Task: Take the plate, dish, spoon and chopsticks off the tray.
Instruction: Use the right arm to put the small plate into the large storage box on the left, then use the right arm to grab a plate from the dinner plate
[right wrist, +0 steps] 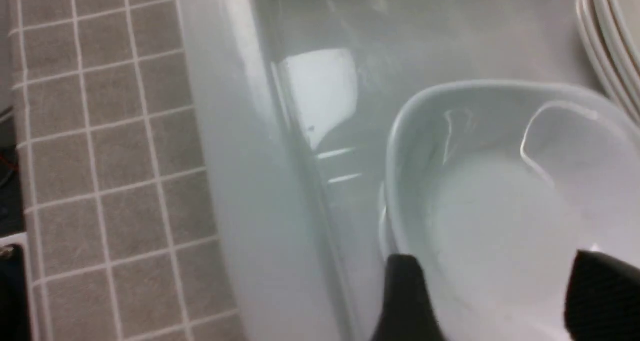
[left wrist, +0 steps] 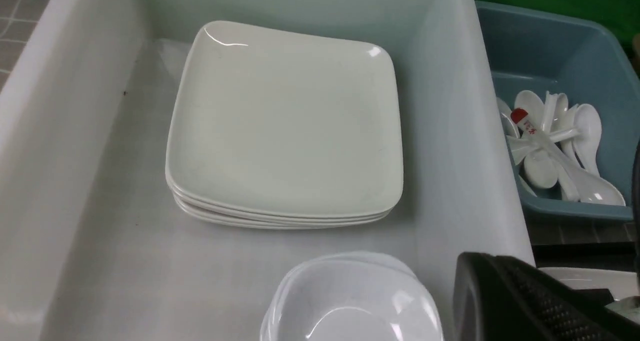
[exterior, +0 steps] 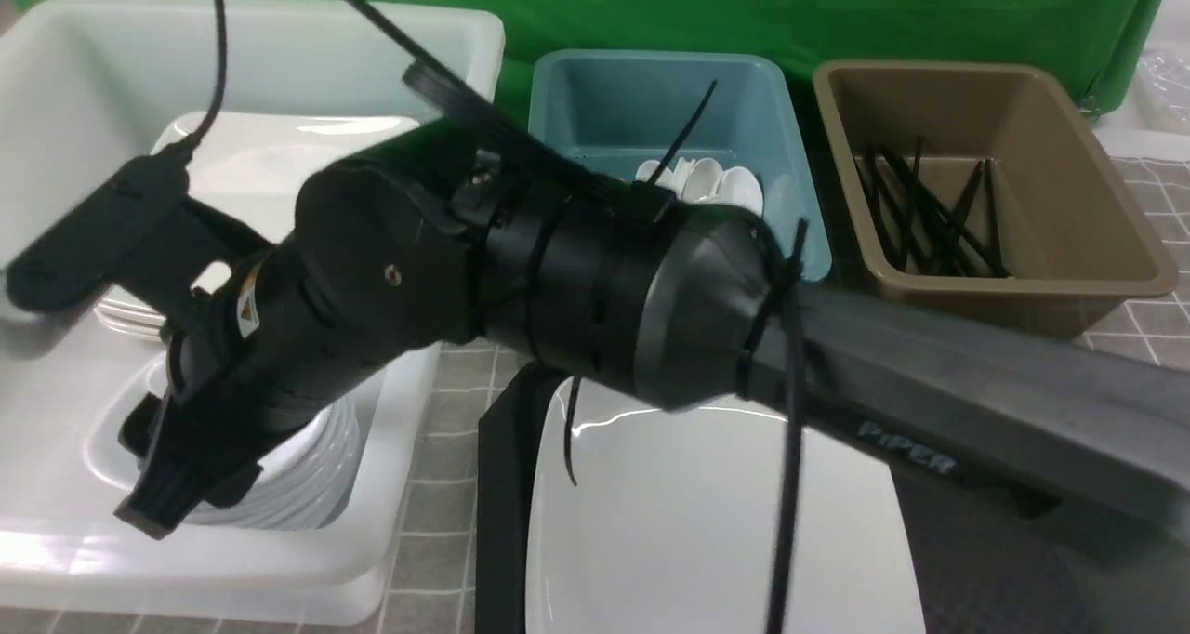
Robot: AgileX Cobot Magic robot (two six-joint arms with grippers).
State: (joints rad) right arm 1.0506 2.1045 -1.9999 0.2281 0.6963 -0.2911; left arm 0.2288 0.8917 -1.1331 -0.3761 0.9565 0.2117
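The large white plate (exterior: 707, 522) lies on the black tray (exterior: 497, 485) at the front. My right arm reaches across to the white tub (exterior: 56, 85). There my right gripper (right wrist: 500, 301) stands open over the top dish (right wrist: 500, 196) of a stack (exterior: 297, 485), one finger beside its rim and one over its bowl. The red-tipped spoon (left wrist: 537, 131) rests on plain white spoons in the teal tub (left wrist: 560, 51). Black chopsticks (exterior: 930, 216) lie in the brown tub (exterior: 1069, 160). My left gripper (left wrist: 480, 281) is shut and empty, above the tub's wall beside the dishes.
A stack of white square plates (left wrist: 285, 126) fills the far half of the white tub. The teal and brown tubs stand side by side at the back, before a green backdrop (exterior: 744, 2). The tiled tabletop (right wrist: 100, 156) shows beside the white tub.
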